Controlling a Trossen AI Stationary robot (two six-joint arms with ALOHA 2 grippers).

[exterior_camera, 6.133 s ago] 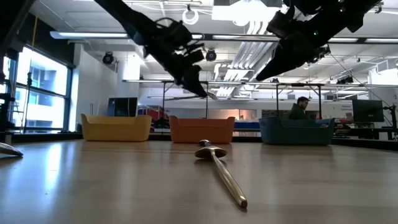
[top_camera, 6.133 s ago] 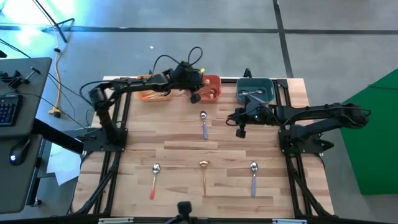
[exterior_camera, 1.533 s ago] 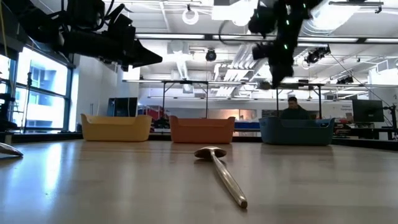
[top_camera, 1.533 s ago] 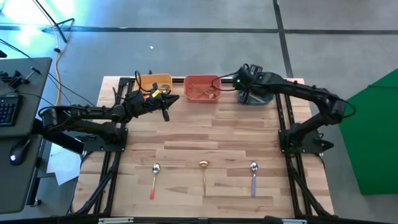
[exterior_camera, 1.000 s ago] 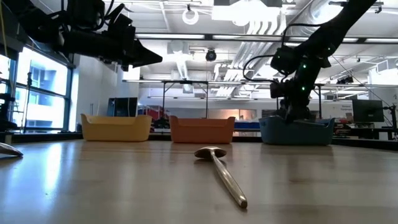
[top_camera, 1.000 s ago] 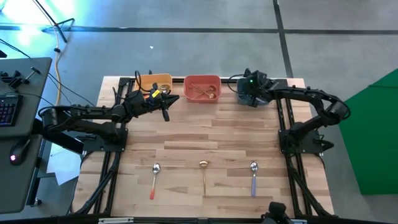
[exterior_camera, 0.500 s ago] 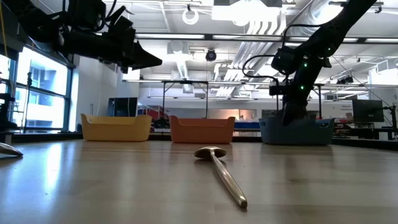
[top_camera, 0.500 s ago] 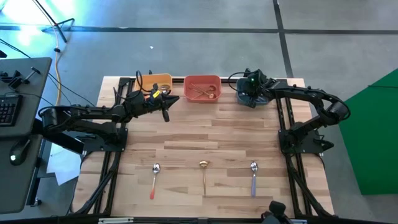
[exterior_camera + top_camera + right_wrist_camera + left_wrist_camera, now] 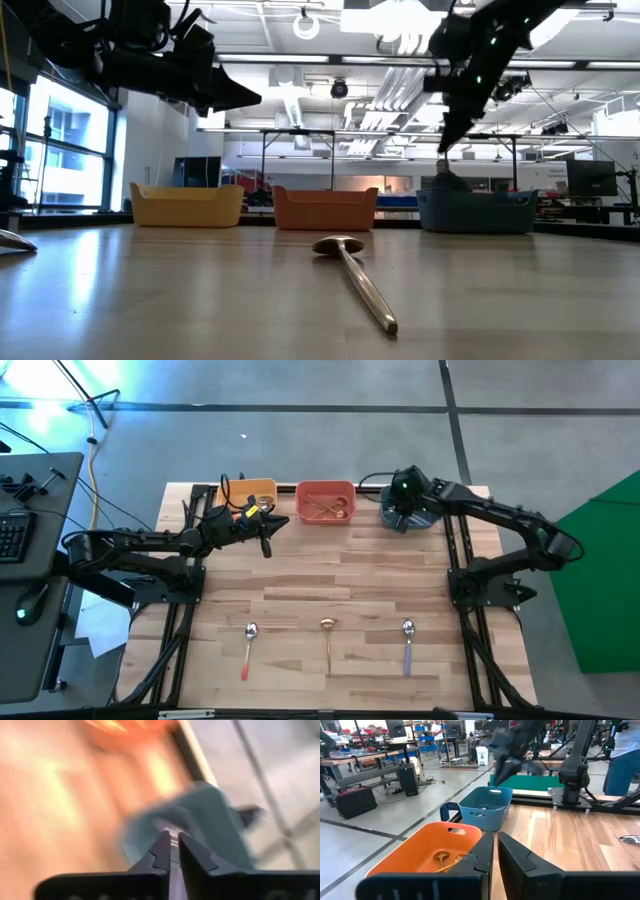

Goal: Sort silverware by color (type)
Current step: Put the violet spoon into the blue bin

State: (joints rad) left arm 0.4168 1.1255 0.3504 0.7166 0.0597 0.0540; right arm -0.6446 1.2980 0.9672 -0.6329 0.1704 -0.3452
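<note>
High view: right gripper [image 9: 403,498], fingers nearly together, hovers over the teal bin [image 9: 428,520]; left gripper [image 9: 266,528], fingers nearly together, waits beside the yellow bin [image 9: 252,490]; three spoons [image 9: 328,642] lie on the surface [image 9: 330,575].

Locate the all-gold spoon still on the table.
In the high view the gold spoon lies near the table's front edge, between the red-handled spoon on its left and the purple-handled spoon on its right.

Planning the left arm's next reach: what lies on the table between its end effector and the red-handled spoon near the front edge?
Nothing: in the high view, only bare wood separates the left end effector from the red-handled silver spoon.
</note>
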